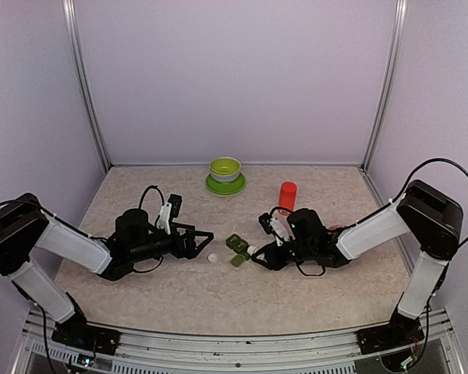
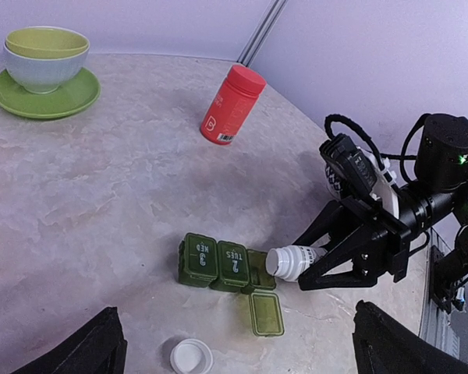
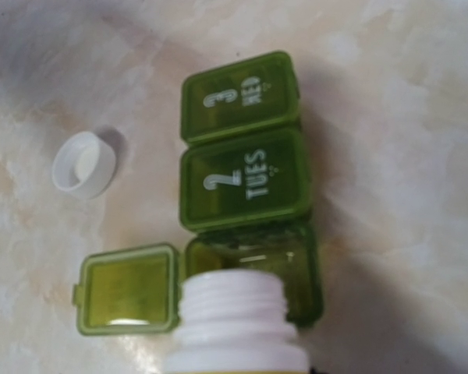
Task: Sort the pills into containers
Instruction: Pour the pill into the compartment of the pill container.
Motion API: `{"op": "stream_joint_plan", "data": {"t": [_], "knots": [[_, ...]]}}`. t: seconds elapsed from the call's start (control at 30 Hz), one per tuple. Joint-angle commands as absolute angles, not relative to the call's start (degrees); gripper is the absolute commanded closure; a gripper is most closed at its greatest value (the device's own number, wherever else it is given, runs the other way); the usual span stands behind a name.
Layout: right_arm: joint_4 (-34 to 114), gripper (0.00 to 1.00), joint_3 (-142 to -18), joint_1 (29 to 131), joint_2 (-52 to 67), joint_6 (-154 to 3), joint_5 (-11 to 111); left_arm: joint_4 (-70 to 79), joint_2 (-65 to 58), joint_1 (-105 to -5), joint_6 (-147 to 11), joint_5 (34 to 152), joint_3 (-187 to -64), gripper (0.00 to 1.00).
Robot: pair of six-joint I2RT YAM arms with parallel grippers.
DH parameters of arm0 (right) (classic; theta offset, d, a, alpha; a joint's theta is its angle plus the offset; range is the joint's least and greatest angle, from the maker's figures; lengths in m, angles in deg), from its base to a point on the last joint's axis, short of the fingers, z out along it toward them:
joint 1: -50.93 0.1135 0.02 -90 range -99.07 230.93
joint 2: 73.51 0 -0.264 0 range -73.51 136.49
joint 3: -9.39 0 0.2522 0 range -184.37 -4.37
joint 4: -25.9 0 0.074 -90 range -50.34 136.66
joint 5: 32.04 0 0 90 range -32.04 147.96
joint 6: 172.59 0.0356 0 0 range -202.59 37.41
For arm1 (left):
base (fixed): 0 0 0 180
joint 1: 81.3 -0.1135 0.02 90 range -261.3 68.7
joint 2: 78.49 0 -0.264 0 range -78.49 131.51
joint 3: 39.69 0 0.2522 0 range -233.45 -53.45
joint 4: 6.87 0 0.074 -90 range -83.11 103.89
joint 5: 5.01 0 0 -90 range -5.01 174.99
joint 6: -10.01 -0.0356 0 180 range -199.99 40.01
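**Pill strip, one lid open**

Containers point(image 2: 218, 263): dark green strip of three, mid-counter point(image 1: 140, 288). Two lids are shut; the end compartment is open, its lid lying flat.
Right fingers point(image 2: 327, 279): clamped on uncapped white bottle point(image 2: 290, 261), tipped, mouth at the open compartment.
Left fingers point(image 1: 196, 232): spread wide, empty, near white cap point(image 1: 213, 258).

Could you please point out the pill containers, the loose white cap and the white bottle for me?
containers point(image 3: 246, 181), right wrist view, on the shut TUES lid.
cap point(image 3: 84, 164), right wrist view, inside its rim.
white bottle point(image 2: 290, 262), left wrist view, on its neck.
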State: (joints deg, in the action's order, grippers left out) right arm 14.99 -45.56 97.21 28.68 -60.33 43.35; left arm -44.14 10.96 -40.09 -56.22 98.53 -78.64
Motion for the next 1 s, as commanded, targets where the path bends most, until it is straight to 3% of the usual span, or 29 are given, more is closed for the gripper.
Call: {"op": "stream_joint_plan", "data": {"t": [0.0, 0.97], "knots": [[20.12, 0.80, -47.27, 96.80, 26.66, -60.83, 44.03, -45.67, 11.69, -40.35, -56.08, 99.42, -78.93, 0.01], [31.43, 0.81, -53.03, 96.81, 25.45, -62.98, 42.41, -45.72, 12.04, -40.13, -55.99, 99.91, -79.09, 0.01]]}}
